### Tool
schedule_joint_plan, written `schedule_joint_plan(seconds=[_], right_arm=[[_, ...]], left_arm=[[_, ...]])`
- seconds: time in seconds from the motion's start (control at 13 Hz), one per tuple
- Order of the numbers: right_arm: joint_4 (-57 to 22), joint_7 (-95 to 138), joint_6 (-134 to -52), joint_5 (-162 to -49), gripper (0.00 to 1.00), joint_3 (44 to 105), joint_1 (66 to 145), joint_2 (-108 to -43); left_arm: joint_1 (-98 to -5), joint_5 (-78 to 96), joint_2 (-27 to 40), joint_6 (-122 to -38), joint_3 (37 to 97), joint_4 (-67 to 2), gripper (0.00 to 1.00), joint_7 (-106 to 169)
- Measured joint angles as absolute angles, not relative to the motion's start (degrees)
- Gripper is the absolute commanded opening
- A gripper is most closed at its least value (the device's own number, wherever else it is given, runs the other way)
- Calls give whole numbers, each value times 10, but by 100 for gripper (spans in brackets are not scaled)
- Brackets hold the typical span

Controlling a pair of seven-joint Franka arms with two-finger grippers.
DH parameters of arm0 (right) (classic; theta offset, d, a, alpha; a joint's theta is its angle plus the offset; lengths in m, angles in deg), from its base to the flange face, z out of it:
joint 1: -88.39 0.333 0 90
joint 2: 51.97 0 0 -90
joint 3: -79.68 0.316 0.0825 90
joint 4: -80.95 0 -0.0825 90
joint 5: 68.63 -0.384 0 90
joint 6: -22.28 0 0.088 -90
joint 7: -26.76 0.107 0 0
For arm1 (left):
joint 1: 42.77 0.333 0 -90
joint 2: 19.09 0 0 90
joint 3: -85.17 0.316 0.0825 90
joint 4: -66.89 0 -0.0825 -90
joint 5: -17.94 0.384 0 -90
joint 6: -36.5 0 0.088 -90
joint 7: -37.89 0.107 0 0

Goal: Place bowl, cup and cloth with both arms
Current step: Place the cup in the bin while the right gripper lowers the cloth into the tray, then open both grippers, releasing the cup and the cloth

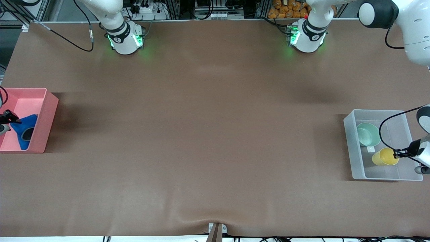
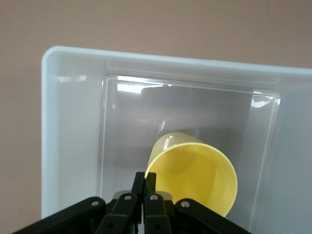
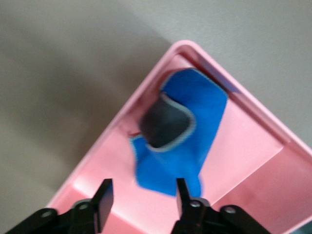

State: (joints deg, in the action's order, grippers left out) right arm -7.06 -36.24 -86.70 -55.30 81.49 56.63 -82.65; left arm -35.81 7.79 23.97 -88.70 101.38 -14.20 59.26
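Note:
The yellow cup (image 1: 384,157) is upright in the clear bin (image 1: 349,141) at the left arm's end of the table. My left gripper (image 1: 398,155) is shut on the cup's rim; the left wrist view shows its fingers (image 2: 155,181) pinching the rim of the cup (image 2: 195,170). The mint-green bowl (image 1: 368,133) sits in the same bin, farther from the front camera than the cup. The blue cloth (image 1: 27,132) with its dark grey patch lies in the pink bin (image 1: 47,121). My right gripper (image 1: 13,119) is open over that bin and just above the cloth (image 3: 195,126), holding nothing.
The two bins stand at the two ends of the brown table. Both arm bases (image 1: 126,38) glow green along the table edge farthest from the front camera. A black cable (image 1: 67,40) trails near the right arm's base.

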Motion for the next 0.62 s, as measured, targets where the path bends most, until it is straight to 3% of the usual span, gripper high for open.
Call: schedule_joint_plan(seconds=[0.23, 0.62], right_arm=[[-66, -294, -757, -565, 100, 816, 593, -767], [-67, -123, -635, -609, 100, 818, 659, -687]], left_arm=[[-357, 78, 250, -901, 1014, -142, 1, 597], [-361, 77, 250, -904, 1014, -140, 44, 607]])
